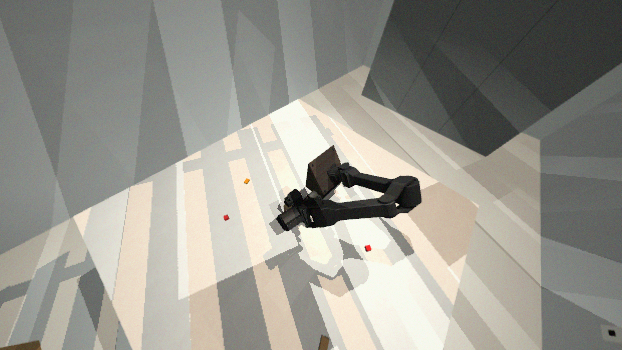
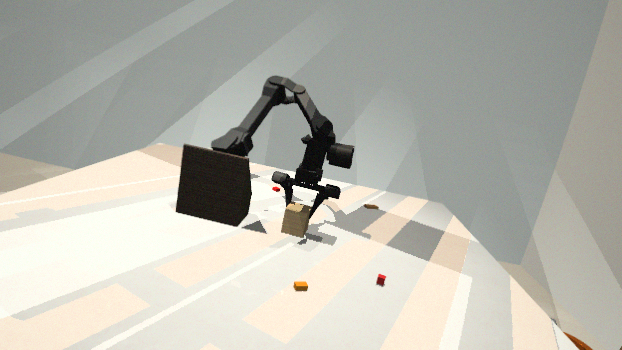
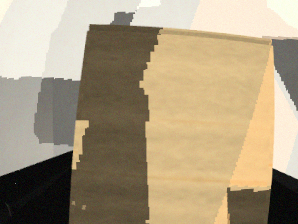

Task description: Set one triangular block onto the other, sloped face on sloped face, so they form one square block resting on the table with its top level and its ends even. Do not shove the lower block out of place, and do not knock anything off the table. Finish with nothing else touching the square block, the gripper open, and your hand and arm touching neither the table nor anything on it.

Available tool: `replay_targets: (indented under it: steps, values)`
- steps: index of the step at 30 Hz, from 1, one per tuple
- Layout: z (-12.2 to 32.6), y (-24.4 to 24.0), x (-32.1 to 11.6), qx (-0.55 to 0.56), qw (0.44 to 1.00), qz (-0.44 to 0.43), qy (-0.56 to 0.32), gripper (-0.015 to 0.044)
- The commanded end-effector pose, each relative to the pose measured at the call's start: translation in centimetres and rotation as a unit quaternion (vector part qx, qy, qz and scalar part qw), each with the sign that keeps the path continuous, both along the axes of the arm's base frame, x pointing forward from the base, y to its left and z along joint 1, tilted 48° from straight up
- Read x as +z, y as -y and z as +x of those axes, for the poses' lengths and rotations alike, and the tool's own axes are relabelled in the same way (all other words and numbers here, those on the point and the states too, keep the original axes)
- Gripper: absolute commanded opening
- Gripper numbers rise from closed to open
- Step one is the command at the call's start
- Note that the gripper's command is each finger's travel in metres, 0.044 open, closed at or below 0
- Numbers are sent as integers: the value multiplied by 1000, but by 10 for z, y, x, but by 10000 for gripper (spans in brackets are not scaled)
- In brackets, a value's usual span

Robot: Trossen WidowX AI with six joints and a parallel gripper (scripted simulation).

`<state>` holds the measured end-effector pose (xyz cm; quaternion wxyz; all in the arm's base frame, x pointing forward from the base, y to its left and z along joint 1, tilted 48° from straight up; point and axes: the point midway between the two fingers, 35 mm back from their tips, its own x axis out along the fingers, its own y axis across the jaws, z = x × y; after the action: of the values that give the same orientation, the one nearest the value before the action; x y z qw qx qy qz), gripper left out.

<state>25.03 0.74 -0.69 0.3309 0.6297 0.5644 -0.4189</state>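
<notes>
A light wooden block shape (image 2: pixel 295 223) (image 3: pixel 200 110) stands between the fingers of my gripper (image 2: pixel 300 210) in the exterior view and fills the middle of the wrist view. My gripper is shut on it, with a finger on each side. It looks upright, with a level top and a squarish face towards the exterior camera. No sloped face or seam shows clearly, so I cannot tell whether this is one triangular block or both together. Its underside is close to the table (image 2: pixel 200 270), but contact is not clear. In the top view the arm hides most of it.
A large dark brown block (image 1: pixel 322 172) (image 2: pixel 212 185) stands beside the arm's base. A small red cube (image 1: pixel 226 217) (image 2: pixel 381 280), another red piece (image 1: pixel 368 248) (image 2: pixel 276 189), an orange piece (image 1: pixel 246 181) (image 2: pixel 300 286) and a flat brown piece (image 1: pixel 324 343) (image 2: pixel 371 206) lie around.
</notes>
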Motion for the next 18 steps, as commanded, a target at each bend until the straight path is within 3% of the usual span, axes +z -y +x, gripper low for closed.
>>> replay_targets:
  steps: [1,14,18]
  values:
    - [0,0,-1,-3,1000,1,-1,0]
    - [0,0,-1,-2,1000,2,-2,0]
    - [0,0,-1,0,1000,0,-1,105]
